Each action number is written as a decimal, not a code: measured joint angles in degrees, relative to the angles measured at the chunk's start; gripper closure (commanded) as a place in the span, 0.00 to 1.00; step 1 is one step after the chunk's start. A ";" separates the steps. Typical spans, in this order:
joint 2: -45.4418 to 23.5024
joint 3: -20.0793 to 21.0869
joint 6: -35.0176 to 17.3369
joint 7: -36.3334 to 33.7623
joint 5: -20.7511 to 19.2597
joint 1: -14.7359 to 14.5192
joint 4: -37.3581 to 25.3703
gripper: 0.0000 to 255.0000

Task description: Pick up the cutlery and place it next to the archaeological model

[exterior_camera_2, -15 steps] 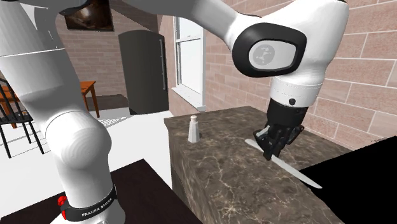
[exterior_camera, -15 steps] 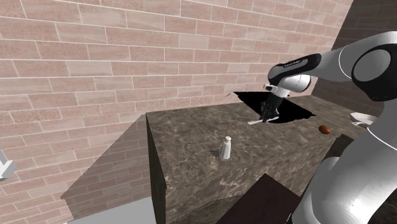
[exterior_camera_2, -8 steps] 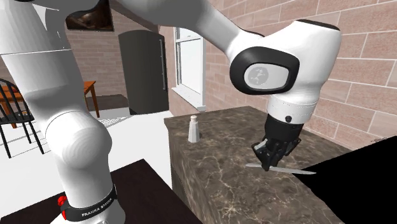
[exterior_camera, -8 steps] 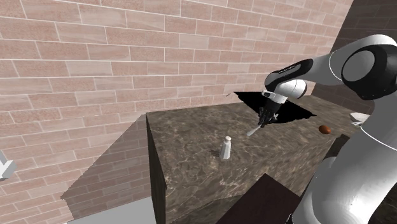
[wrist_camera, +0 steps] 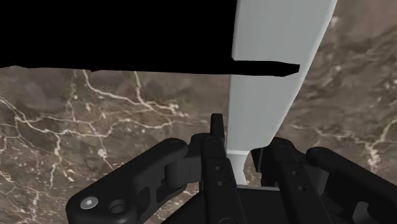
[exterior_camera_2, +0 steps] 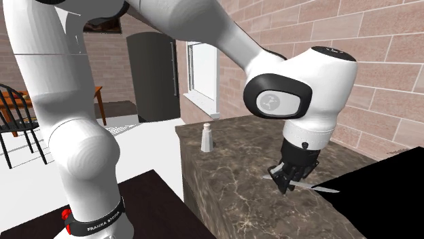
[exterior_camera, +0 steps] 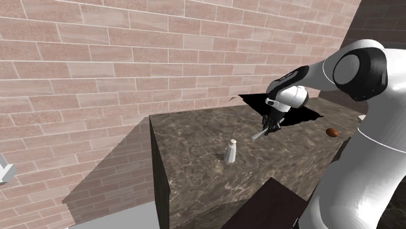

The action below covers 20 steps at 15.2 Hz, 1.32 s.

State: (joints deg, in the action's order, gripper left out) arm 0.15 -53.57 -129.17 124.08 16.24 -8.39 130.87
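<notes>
Knife clamped between fingers of gripper, low over counter nr black area.
Thin, stiff, light, prob. slick; pinched nr its middle, so liable to pivot – needs firm grip. Dark veined marble top, brick wall behind; fridge & window further off.

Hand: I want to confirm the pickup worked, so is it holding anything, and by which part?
The hand is shut on the pale knife, clasping its narrow stem just where the broad blade begins.
</notes>
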 measured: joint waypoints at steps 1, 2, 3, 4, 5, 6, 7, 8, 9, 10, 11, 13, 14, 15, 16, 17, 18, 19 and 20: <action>-0.05 0.00 -0.23 0.15 0.11 0.01 0.16 1.00; -0.14 0.00 -0.33 0.25 0.23 0.01 0.21 1.00; -0.47 -0.01 -0.36 0.52 0.59 0.03 0.15 1.00; -0.41 0.00 -0.39 0.45 0.50 0.03 0.18 1.00; -0.40 -0.01 -0.46 0.46 0.50 0.04 0.22 1.00; -0.29 0.00 -0.52 0.37 0.38 0.03 0.28 1.00; -0.23 0.01 -0.56 0.29 0.32 0.03 0.33 0.00; -0.18 -0.01 -0.50 0.18 0.15 0.04 0.55 0.00; -0.08 0.00 -0.50 0.06 -0.02 0.04 0.74 0.00; 0.02 0.00 -0.50 -0.04 -0.15 0.03 0.86 0.00; 0.08 0.00 -0.50 -0.09 -0.22 0.03 0.92 0.00; -0.16 -0.02 -0.44 0.08 0.01 0.04 0.79 0.00; 0.51 -0.08 0.39 -0.55 -0.84 0.10 0.24 0.00; 1.87 -0.21 1.45 -1.48 -2.40 0.28 -0.16 0.00; 3.54 -0.09 2.86 -2.95 -4.32 0.42 -0.84 0.00; 4.41 0.00 4.25 -3.78 -5.38 0.57 -1.80 0.00; 4.88 0.04 5.00 -4.19 -5.99 0.70 -2.31 0.00; 5.21 0.08 5.41 -4.45 -6.39 0.80 -2.54 0.00; 5.52 0.14 5.63 -4.71 -6.74 0.87 -2.59 0.00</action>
State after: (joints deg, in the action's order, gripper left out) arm 5.67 -53.43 -123.54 119.37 9.50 -7.53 128.28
